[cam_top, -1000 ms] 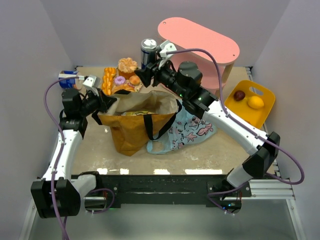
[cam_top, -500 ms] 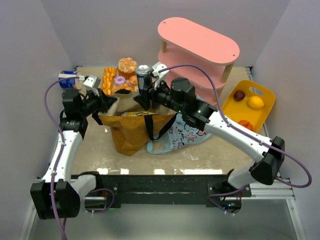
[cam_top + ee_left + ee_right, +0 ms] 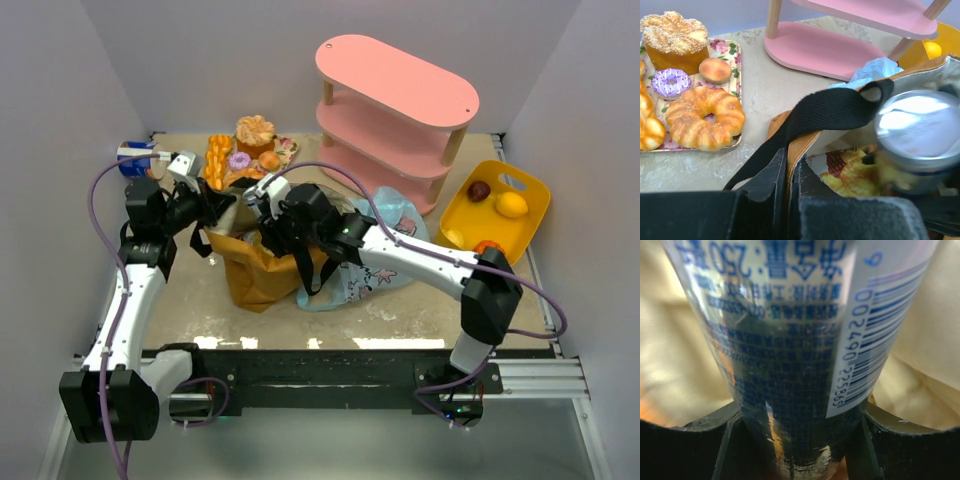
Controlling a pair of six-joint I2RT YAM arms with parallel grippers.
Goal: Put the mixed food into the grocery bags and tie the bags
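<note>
Seen from above, a tan canvas tote with black straps (image 3: 255,282) stands open a little left of the table's centre. The left gripper (image 3: 788,172) comes at it from 9 o'clock. Its jaws are pinched tight on the tote's rim, just beside one black strap.

The right gripper (image 3: 800,432) reaches into the tote's mouth from 3 o'clock. Its fingers are spread about halfway and clamp a tall silver can with blue print and a barcode (image 3: 790,340) — the can sits squarely between the two fingers, touching both. The can's shiny round end shows at the tote's opening.

Under the can, inside the tote, lies a shiny snack packet with a picture of yellow chips (image 3: 850,175).

A thin light-blue plastic bag with pink prints (image 3: 365,272) lies crumpled at 4 o'clock of the tote, touching it.

At 12 o'clock of the tote, a floral tray (image 3: 732,50) bears a golden glazed ring doughnut (image 3: 705,117) and a small orange bun (image 3: 715,70) — both well apart from either gripper.
</note>
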